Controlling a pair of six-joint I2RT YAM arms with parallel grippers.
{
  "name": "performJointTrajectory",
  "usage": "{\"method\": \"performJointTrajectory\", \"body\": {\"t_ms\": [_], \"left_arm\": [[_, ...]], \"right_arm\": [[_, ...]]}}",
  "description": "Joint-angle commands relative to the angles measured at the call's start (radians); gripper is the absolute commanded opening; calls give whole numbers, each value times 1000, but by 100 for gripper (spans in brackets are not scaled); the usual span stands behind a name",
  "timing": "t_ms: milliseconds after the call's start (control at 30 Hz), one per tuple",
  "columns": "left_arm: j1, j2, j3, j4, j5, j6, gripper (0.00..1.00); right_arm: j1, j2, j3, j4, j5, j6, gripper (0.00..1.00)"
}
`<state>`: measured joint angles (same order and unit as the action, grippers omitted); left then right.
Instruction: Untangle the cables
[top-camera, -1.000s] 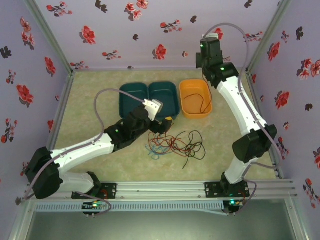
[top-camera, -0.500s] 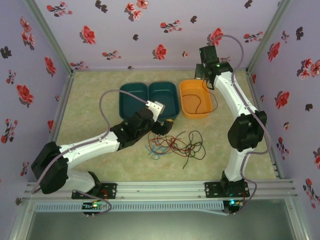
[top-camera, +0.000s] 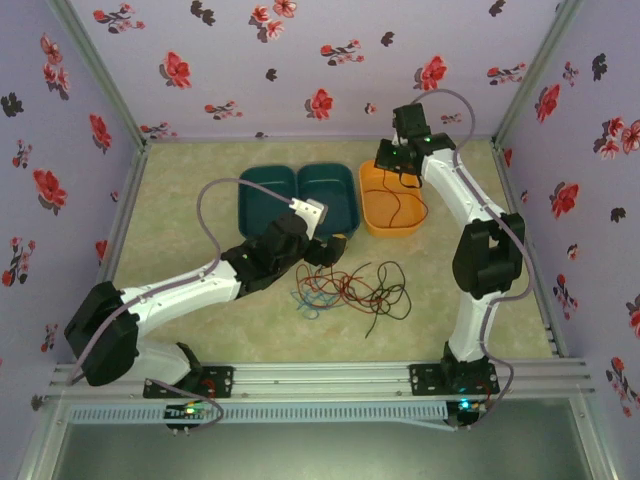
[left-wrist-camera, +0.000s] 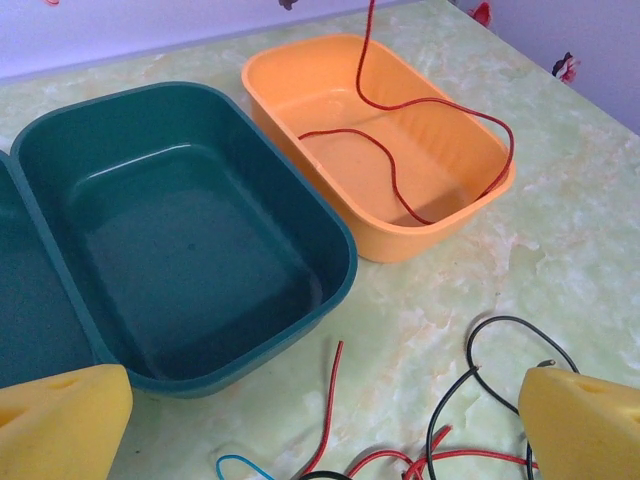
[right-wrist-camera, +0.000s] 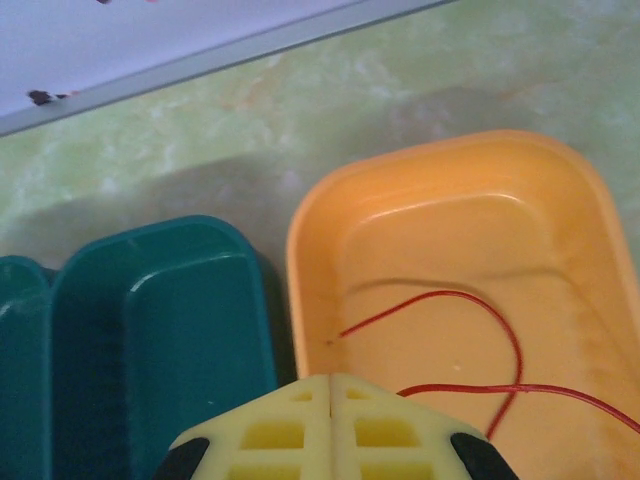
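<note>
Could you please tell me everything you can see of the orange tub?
The orange tub is a shallow, rounded-rectangle bin, apparently smooth plastic, with a rolled rim. It sits upright on the marbled table, close beside the green tub. A red cable loops across its floor and rises out toward the shut right end effector above it.

A robot lab cell: floral-papered walls (top-camera: 230, 50), aluminium framing (top-camera: 330, 375), 2 bolted arms (top-camera: 190, 290).
</note>
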<state>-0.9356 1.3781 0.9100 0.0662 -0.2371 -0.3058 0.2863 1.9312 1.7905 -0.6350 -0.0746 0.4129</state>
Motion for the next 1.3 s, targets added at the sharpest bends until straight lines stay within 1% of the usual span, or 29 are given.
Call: {"method": "performJointTrajectory", "body": {"t_ms": [0, 267, 433, 667, 800, 1067, 1267], "left_arm": [[8, 9, 7, 13, -34, -24, 100], [10, 2, -3, 15, -36, -23, 100], [12, 1, -2, 15, -36, -23, 100], [14, 13, 31, -18, -39, -16, 100], [16, 10, 35, -20, -42, -22, 100], [22, 4, 32, -24, -48, -37, 100], [28, 4, 30, -26, -53, -44, 100]], "right_arm": [[15, 43, 32, 52, -75, 30, 0], [37, 116, 129, 74, -113, 30, 0], [24, 125, 142, 65, -98, 20, 0], [-22, 64, 38, 95, -42, 22, 0], [-43, 64, -17, 108, -23, 27, 0], [-49, 68, -82, 109, 62, 18, 0], [-49, 83, -121, 113, 75, 15, 0]]}}
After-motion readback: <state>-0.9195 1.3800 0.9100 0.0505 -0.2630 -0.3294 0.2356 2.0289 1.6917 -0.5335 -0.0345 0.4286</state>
